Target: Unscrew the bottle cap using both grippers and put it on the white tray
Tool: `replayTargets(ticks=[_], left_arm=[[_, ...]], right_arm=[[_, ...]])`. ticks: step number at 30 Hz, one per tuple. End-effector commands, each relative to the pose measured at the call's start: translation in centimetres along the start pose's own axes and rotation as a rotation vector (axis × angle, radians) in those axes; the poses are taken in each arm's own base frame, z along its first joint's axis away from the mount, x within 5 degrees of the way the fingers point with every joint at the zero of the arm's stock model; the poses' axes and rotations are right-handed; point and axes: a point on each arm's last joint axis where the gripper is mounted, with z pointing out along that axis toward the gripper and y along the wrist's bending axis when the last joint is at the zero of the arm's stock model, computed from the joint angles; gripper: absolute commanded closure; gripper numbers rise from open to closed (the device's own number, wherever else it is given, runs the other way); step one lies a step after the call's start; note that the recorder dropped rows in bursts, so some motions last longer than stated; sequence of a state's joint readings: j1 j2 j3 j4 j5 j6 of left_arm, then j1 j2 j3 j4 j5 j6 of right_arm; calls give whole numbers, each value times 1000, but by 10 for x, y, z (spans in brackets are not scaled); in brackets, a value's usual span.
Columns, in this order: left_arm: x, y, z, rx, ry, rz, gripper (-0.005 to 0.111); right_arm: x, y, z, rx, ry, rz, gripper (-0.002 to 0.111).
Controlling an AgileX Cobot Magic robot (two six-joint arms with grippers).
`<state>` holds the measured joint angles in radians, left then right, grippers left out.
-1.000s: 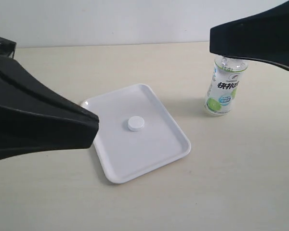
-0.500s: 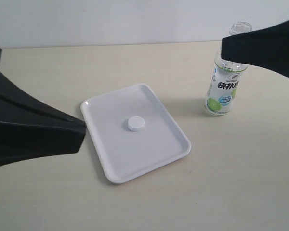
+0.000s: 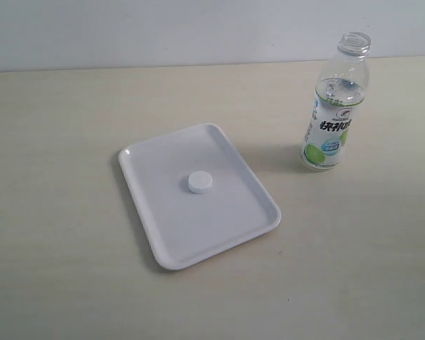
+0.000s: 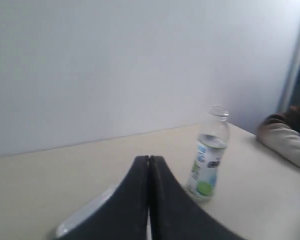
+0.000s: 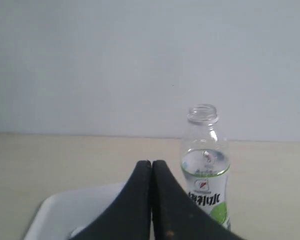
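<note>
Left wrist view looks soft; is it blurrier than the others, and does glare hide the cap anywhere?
Left wrist view: yes, blurred, the bottle label unreadable. Right wrist view: sharper, lettering legible. Exterior view: crisp, even light, no glare on the cap, faint sheen only along the tray rim.

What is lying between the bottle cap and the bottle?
In the exterior view, between the bottle cap and the bottle there is only bare floor and rim of the white tray, then bare table.

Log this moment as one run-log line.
bottle cap: on white tray | bottle: upright, uncapped, beside tray | left claw: shut, empty | right claw: shut, empty | task: looks done
</note>
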<state>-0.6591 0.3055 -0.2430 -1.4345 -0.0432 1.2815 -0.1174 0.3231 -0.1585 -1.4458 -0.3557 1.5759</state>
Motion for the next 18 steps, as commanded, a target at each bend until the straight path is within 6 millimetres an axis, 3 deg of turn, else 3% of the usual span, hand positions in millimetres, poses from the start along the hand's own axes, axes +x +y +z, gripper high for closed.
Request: replayTargets(ticks=[1, 7, 18], left_arm=[[15, 18, -13, -158, -71, -84, 107], [36, 28, -17, -234, -68, -103, 107], [53, 28, -17, -222, -1, -277, 107]], right_arm=[[17, -6, -6, 61, -56, -29, 108], [39, -18, -7, 165, 8, -33, 108], [42, -21, -8, 192, 22, -20, 108]])
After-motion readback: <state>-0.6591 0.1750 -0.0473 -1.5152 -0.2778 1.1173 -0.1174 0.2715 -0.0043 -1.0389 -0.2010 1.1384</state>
